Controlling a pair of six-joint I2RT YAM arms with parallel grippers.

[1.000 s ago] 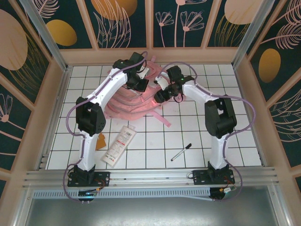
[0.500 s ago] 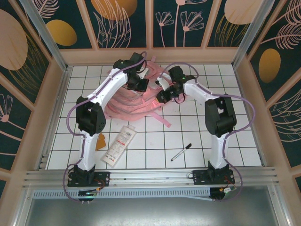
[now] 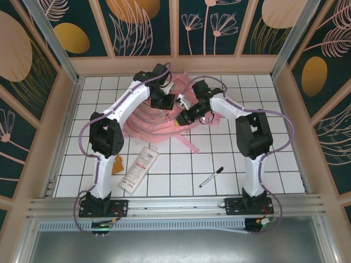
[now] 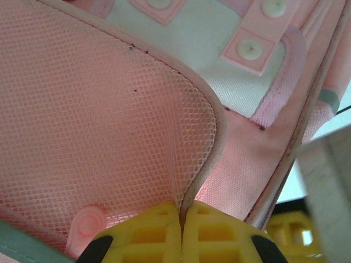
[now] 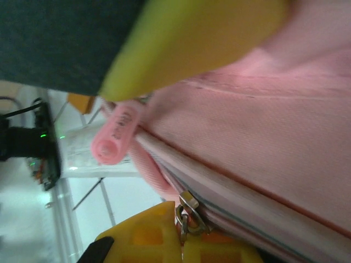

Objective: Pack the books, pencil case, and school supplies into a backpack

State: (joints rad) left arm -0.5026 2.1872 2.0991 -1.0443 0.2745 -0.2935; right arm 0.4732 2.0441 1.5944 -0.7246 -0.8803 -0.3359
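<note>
The pink backpack (image 3: 147,119) lies at the back centre of the table, with both arms over it. My left gripper (image 3: 166,102) is at its top; in the left wrist view its yellow fingers (image 4: 219,233) are shut on the trimmed edge of the backpack's mesh panel (image 4: 88,115). My right gripper (image 3: 183,117) is at the backpack's right side, shut on the metal zipper pull (image 5: 188,210) beside the zip seam (image 5: 258,213). The white pencil case (image 3: 140,169) lies in front of the backpack. A black pen (image 3: 211,177) lies to its right, and an orange-brown square item (image 3: 116,166) to its left. The books are out of view.
A loose pink strap (image 3: 188,139) trails from the backpack toward the front. Wooden walls and metal posts (image 3: 49,49) ring the white tiled table (image 3: 263,164). The left arm's upright link (image 3: 104,139) stands beside the pencil case.
My right gripper has shut on the zipper pull and shifted toward the front and a little left over the backpack. The left gripper has kept its grip with hardly any movement.
</note>
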